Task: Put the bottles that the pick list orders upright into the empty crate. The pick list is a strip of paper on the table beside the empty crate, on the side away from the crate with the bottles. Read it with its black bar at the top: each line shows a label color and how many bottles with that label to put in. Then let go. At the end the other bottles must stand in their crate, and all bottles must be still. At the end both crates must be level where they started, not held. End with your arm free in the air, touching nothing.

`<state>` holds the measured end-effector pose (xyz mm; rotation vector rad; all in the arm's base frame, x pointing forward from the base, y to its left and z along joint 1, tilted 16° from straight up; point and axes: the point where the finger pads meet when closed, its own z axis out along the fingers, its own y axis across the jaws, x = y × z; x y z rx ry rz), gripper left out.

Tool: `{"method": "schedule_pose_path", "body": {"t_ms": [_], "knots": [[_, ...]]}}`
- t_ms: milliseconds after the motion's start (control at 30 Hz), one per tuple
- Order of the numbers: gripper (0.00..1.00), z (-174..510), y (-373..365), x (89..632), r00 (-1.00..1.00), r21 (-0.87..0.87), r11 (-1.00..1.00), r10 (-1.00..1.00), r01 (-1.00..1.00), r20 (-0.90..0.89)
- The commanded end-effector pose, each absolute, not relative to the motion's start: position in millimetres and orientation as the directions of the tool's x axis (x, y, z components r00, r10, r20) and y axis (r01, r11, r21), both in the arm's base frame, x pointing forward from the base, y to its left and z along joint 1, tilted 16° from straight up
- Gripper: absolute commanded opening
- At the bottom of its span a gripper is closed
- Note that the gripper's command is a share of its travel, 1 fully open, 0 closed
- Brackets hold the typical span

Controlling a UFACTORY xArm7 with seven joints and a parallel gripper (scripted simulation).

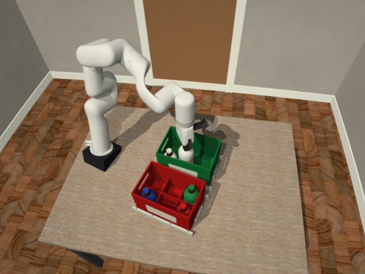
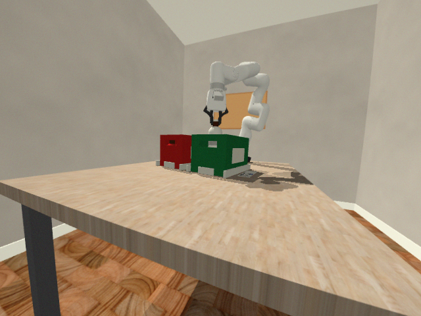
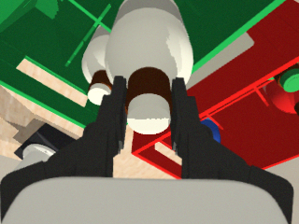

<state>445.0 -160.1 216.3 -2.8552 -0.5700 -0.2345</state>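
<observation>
Gripper (image 1: pixel 187 146) (image 2: pixel 215 123) (image 3: pixel 149 92) status: partly open, with its fingers closed on the brown neck of a white-capped white bottle (image 1: pixel 186 153) (image 2: pixel 215 130) (image 3: pixel 149 42). We see this bottle upright, its lower part within the green crate (image 1: pixel 203 173) (image 2: pixel 208 155) (image 3: pixel 212 25) (base contact cannot be confirmed). A smaller-looking white bottle (image 1: pixel 170 154) (image 3: pixel 96 58) occupies the same crate. In the adjacent red crate (image 1: pixel 141 203) (image 2: pixel 175 153) (image 3: pixel 243 140), we locate blue (image 1: pixel 149 194) (image 3: pixel 212 131), green (image 1: pixel 190 193) (image 3: pixel 291 80) and red (image 1: pixel 183 208) (image 3: pixel 280 98) bottles.
</observation>
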Motion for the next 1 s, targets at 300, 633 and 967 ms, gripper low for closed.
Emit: {"method": "schedule_pose_path", "body": {"t_ms": [300,633,967], "knots": [[0.0,207.3,-158.6,447.3,0.912,-0.179,-0.902,0.358,0.394,0.201],[0.0,197.6,-156.1,448.4,0.912,-0.179,-0.902,0.358,0.394,0.201],[0.0,189.9,-154.2,449.4,0.912,-0.179,-0.902,0.358,0.394,0.201]]}}
